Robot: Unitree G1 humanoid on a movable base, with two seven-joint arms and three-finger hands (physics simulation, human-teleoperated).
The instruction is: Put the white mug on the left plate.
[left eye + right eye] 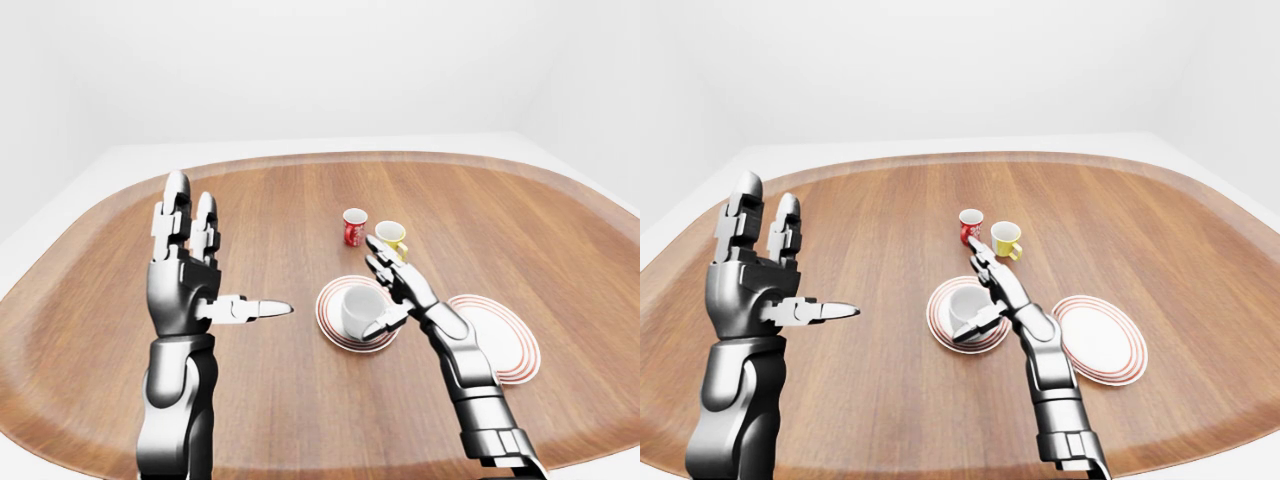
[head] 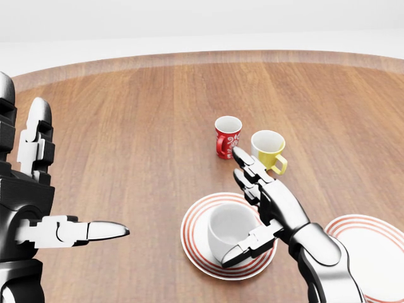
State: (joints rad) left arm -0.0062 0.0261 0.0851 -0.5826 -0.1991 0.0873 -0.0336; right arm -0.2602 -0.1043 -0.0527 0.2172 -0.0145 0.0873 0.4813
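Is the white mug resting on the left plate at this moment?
Touching. In the head view the white mug sits upright inside the left plate, its base on the plate's centre with no gap.

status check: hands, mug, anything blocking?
Both hands open: left hand raised, right hand beside white mug. Mug upright on left plate. Nothing blocking.

White mug (image 2: pixel 230 232) stands upright on left plate (image 2: pixel 196 247).

Wooden table (image 2: pixel 126 126): two plates (image 2: pixel 192 243), cups (image 2: pixel 227 136).
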